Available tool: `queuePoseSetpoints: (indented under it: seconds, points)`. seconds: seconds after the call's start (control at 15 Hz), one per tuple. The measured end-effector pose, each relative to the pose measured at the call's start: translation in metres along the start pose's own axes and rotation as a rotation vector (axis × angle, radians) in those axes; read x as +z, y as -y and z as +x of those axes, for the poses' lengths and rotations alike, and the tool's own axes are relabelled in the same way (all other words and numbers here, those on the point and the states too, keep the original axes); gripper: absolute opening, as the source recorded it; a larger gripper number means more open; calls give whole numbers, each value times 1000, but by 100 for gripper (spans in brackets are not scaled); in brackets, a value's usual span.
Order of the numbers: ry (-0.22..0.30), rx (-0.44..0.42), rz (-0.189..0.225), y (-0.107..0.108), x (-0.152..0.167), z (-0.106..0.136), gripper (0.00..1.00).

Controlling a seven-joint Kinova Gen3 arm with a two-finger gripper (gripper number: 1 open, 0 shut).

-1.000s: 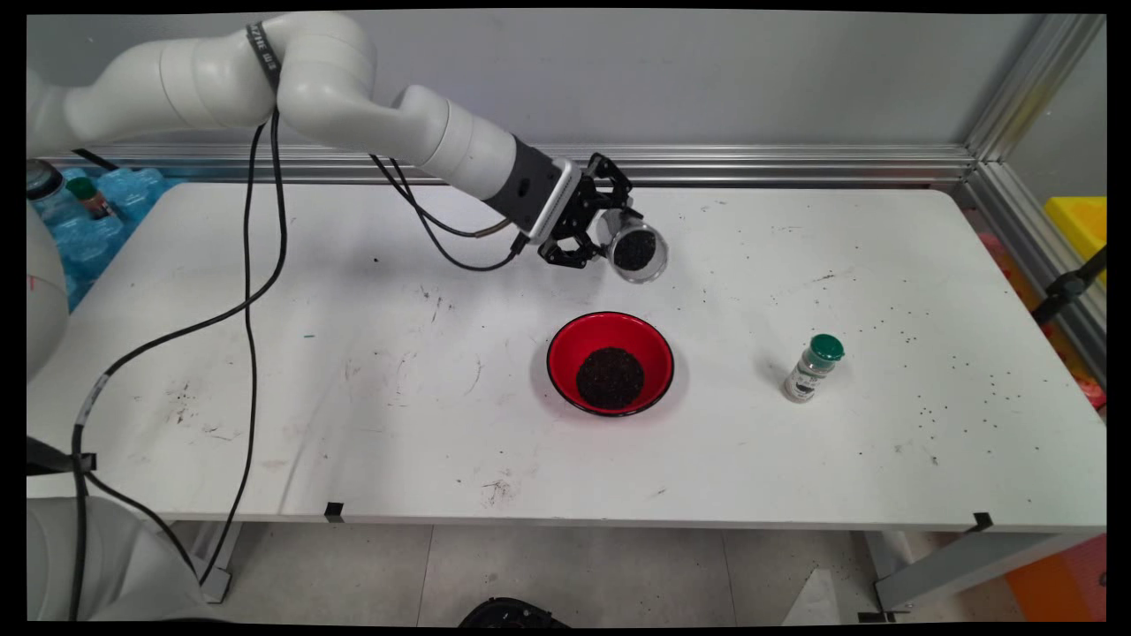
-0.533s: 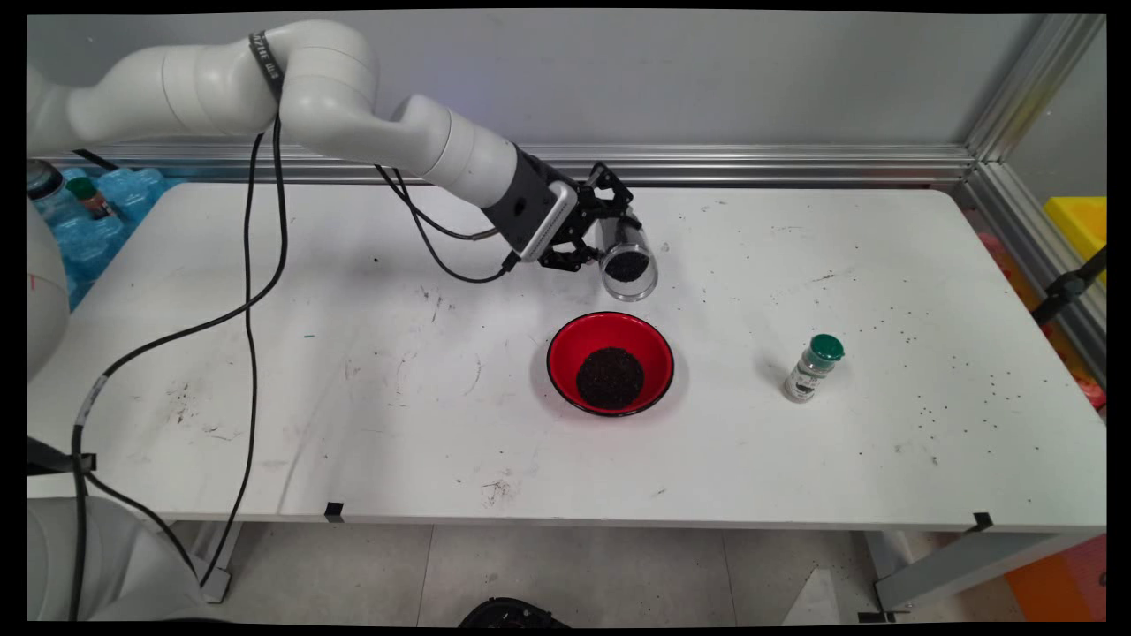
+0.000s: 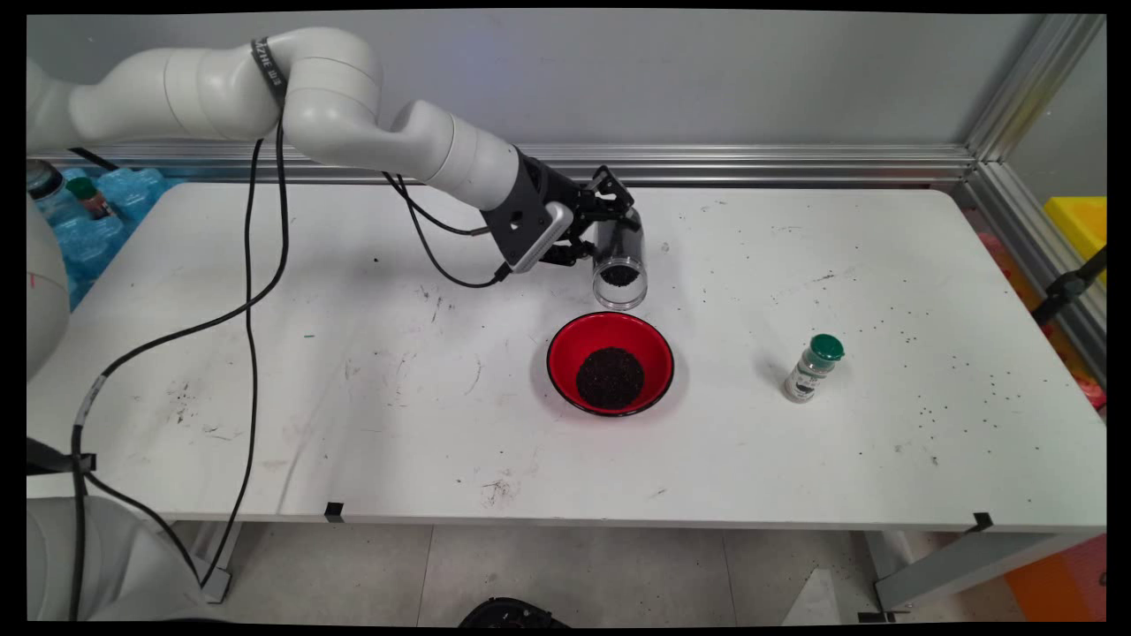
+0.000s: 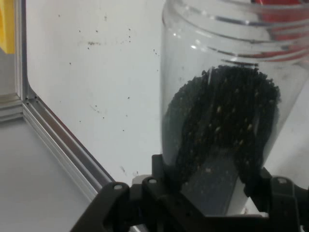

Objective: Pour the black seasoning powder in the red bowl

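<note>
Gripper [image 3: 610, 231]: clamped on a clear jar [image 3: 618, 263], fingers pressed to either side of its closed end; held in the air over the table's far-middle part.
Jar: tilted, open mouth facing down and toward the near edge, just beyond the far rim of the bowl [image 3: 611, 363]. No lid on it. Dark grains [image 3: 621, 275] sit inside, gathered partway down toward the mouth.
Hand view: jar [image 4: 227, 111] fills the right side, black grains [image 4: 219, 130] with a few pale flecks heaped in its lower half, threaded mouth at top. Black fingers [image 4: 166, 171] grip it from both sides at the bottom. A bit of red shows past the mouth at the top edge.
Bowl: red, black rim, upright, near the table's centre, slightly toward the near edge. Round pile of the same dark grains [image 3: 610, 378] in its bottom.
Shaker [image 3: 813, 367]: small clear bottle with green cap, upright with a slight lean, right of the bowl, well apart from it and the gripper.
Table [image 3: 353, 424]: white, scuffed, loose dark specks scattered mostly toward the right edge.
Cables [image 3: 252, 291]: black, hang from the arm down over the left part of the table.
</note>
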Motion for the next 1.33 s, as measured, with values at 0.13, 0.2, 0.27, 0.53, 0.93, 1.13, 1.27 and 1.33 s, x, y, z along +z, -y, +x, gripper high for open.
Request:
queuePoseSetpoints:
  seconds: [0.13, 0.2, 0.27, 0.53, 0.93, 1.13, 1.27, 1.33]
  points:
    - [10, 38, 2, 0, 0, 1, 0]
    - [13, 55, 3, 0, 1, 2, 0]
    - [15, 70, 4, 0, 1, 3, 0]
    - [33, 145, 11, 1, 1, 6, 0]
    - [67, 245, 23, 4, 1, 8, 0]
    - [79, 284, 30, 5, 1, 10, 0]
    - [86, 310, 37, 6, 0, 12, 0]
    - [89, 324, 40, 6, 0, 13, 0]
